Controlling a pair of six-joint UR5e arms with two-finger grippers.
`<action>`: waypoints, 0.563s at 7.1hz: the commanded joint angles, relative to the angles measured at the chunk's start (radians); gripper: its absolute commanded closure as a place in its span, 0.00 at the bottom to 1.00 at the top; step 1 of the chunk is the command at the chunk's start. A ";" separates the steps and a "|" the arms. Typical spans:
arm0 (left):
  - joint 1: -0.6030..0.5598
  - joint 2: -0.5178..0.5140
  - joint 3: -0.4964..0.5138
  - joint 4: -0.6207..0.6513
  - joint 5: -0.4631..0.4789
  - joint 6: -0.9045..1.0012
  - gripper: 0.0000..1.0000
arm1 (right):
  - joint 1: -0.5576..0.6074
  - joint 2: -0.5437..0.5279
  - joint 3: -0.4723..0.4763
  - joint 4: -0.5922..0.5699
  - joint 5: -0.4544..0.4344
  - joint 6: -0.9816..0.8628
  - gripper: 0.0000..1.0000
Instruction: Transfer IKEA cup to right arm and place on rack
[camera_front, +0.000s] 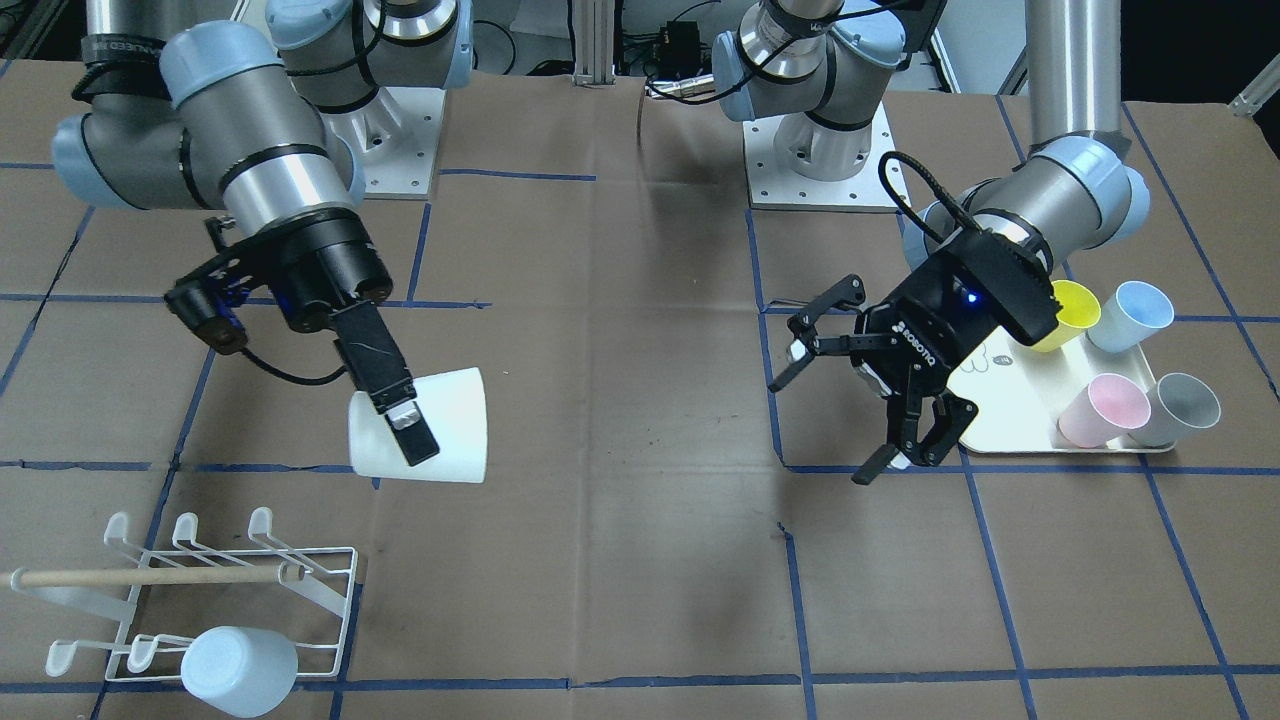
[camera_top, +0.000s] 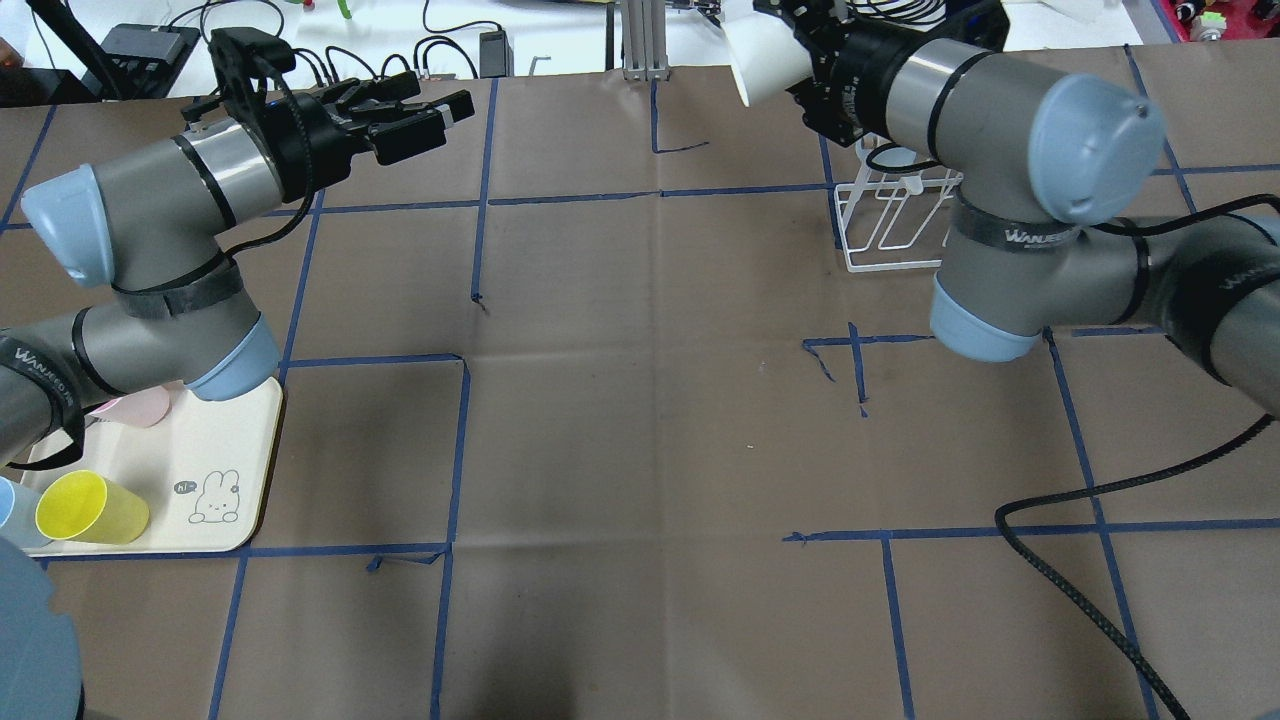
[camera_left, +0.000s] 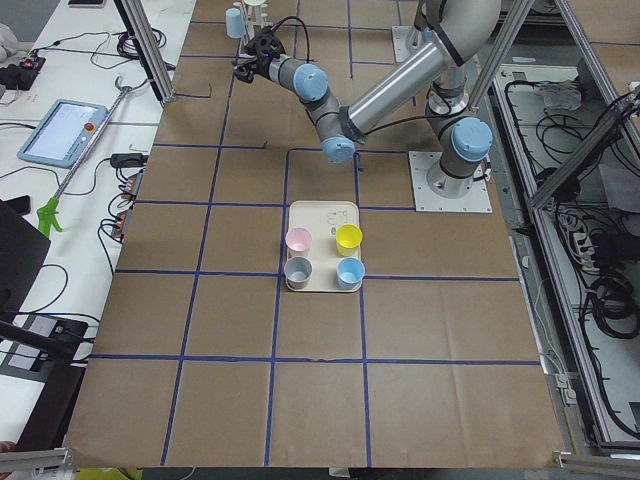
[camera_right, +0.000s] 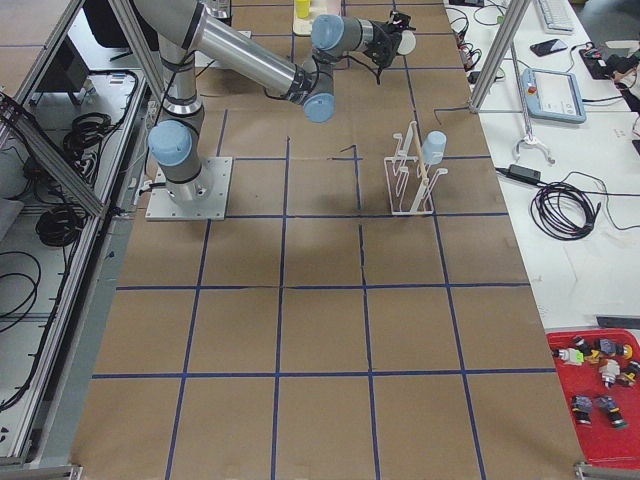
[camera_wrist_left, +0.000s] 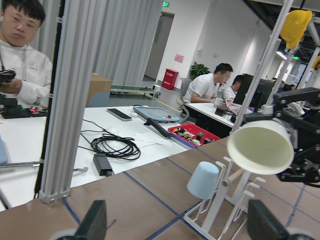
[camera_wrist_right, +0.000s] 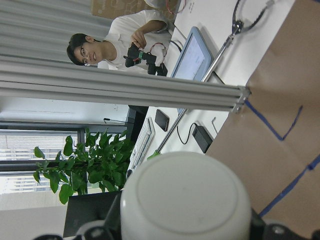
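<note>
Exterior front-facing: right gripper (camera_front: 415, 428) clamped across the white IKEA cup (camera_front: 455, 430), which is held tilted in the air above the rack (camera_front: 330, 590), robot-side. Left gripper (camera_front: 825, 425) spread, empty, well apart from the rack. Cup judged light, rigid and slick, so grip the wall.

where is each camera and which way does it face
Front-facing: across the table, facing the robot; left arm, right arm holding cup, rack, tray.
Overhead: behind the robot, looking forward, down; both arms.
Exterior left: table's left end; left arm near, tray central.
Exterior right: opposite end; right arm near, rack central.
Left wrist: faces cup and rack; own open jaws below.
Right wrist: past the cup's base toward a person.
Shared: front-facing and left wrist show cup and rack.
</note>
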 joint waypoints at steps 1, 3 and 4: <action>-0.056 0.011 0.087 -0.256 0.297 0.000 0.02 | -0.104 -0.018 0.006 0.035 0.018 -0.452 0.73; -0.164 0.015 0.242 -0.636 0.601 -0.002 0.01 | -0.190 -0.034 0.005 0.159 -0.022 -0.844 0.75; -0.213 0.026 0.311 -0.864 0.717 -0.002 0.01 | -0.236 -0.031 0.003 0.172 -0.043 -1.026 0.75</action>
